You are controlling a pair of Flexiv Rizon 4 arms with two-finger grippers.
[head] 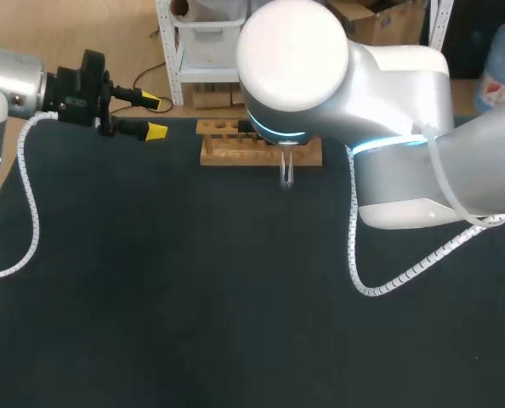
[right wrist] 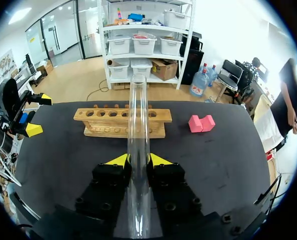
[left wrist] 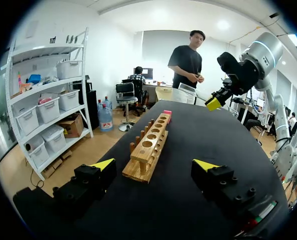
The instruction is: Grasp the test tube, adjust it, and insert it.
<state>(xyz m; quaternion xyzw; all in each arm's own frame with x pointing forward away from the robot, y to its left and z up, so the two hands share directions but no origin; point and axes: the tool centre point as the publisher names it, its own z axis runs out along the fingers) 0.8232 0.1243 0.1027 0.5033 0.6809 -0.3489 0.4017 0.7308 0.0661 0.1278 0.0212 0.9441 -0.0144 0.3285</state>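
A clear glass test tube [right wrist: 138, 125] sits between the yellow tips of my right gripper [right wrist: 138, 160], which is shut on it; the tube points ahead toward the wooden rack [right wrist: 121, 121]. In the head view the tube's end [head: 286, 175] shows below my right arm's wrist, just in front of the rack [head: 227, 150]; the wrist hides the fingers. My left gripper [head: 155, 117] hovers at the table's far left, open and holding nothing. The left wrist view shows that open gripper [left wrist: 154, 165] with the rack [left wrist: 148, 146] ahead of it and my right gripper [left wrist: 213, 103] beyond.
A pink block [right wrist: 201, 123] lies on the black table [head: 193, 297] to the right of the rack, also seen past the rack's far end [left wrist: 166, 114]. The rack has a row of several round holes. My left gripper [right wrist: 26, 115] hovers well away from the rack's left end.
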